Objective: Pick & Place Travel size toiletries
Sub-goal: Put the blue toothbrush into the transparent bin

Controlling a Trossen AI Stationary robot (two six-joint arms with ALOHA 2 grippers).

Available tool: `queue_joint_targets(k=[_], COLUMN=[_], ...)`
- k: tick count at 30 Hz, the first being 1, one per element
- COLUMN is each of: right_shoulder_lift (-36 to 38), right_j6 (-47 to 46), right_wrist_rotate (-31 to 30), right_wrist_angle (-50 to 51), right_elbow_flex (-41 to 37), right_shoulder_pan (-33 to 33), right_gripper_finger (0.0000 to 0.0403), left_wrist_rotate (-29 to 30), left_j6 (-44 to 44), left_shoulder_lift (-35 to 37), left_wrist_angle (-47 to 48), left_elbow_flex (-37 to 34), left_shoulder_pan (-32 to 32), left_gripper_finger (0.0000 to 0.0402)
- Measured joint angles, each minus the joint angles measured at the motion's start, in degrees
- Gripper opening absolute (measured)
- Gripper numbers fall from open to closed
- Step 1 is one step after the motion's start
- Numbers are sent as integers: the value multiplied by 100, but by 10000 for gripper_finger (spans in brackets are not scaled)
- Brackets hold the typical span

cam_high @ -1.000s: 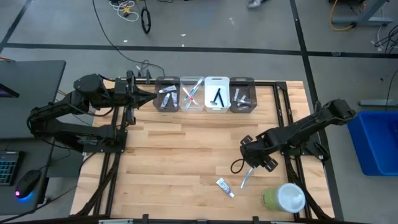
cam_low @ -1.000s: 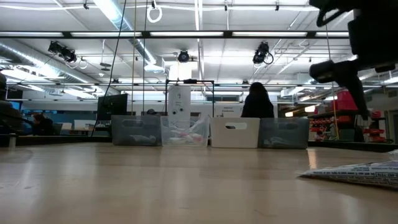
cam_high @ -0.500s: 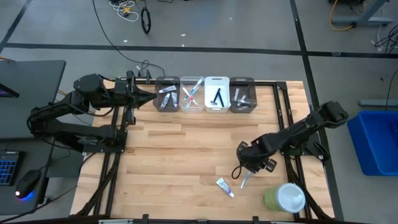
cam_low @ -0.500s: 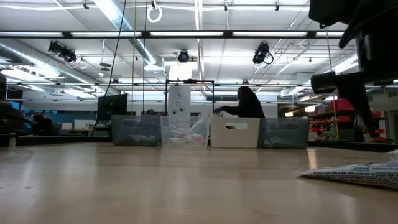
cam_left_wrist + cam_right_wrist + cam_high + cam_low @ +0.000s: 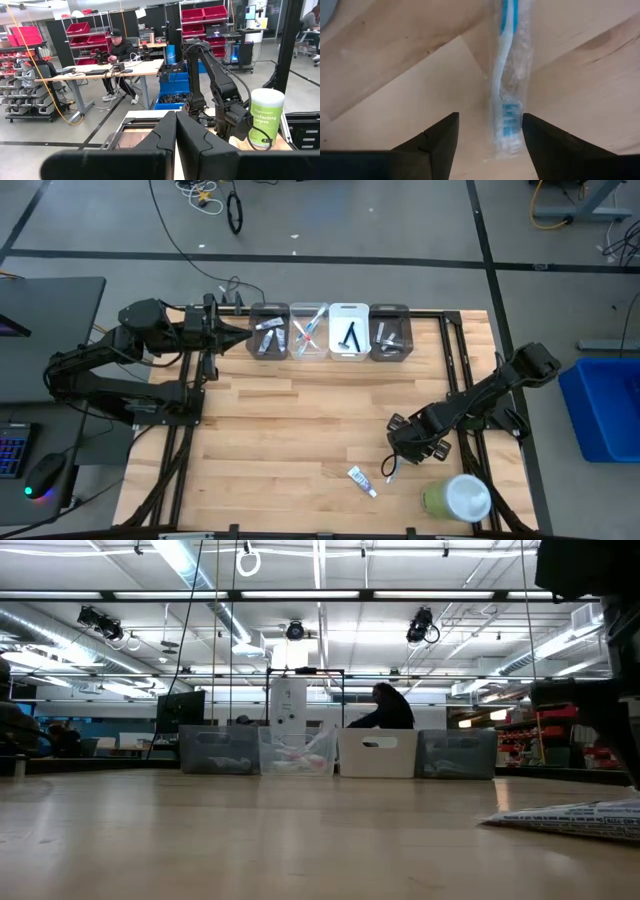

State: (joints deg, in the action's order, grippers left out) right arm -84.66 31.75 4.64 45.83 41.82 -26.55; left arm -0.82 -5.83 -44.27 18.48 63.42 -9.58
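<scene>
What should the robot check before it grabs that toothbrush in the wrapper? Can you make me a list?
1. Right gripper open: ok.
2. Wrapped toothbrush lined up between its fingers: ok, slightly off toward one finger.
3. Toothbrush lying flat on the table: ok.
4. Toothpaste tube apart from the toothbrush: ok.
5. Wipes container out of the way: ok, though it stands close.
6. Left gripper parked by the bins, shut: ok.

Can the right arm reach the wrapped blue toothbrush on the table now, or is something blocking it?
Probably yes. The right tool hangs open just above the wrapped toothbrush, which lies flat between its fingers. The toothpaste tube and the wipes container lie aside.
</scene>
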Motion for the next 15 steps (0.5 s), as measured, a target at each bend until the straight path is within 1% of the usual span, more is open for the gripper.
queue_joint_targets(k=[7, 15], right_shoulder_lift=[21, 20], right_j6=[-4, -4], right_wrist_rotate=[-20, -49], right_wrist_angle=[-182, -349], right_elbow_flex=[-311, -336], right_shoulder_pan=[2, 4], right_gripper_finger=[208, 183], left_wrist_rotate=[10, 15], left_j6=[0, -62], left_shoulder_lift=[0, 0], left_wrist_angle=[0, 0], left_elbow_flex=[0, 0], left_shoulder_pan=[0, 0], left_gripper_finger=[18, 18])
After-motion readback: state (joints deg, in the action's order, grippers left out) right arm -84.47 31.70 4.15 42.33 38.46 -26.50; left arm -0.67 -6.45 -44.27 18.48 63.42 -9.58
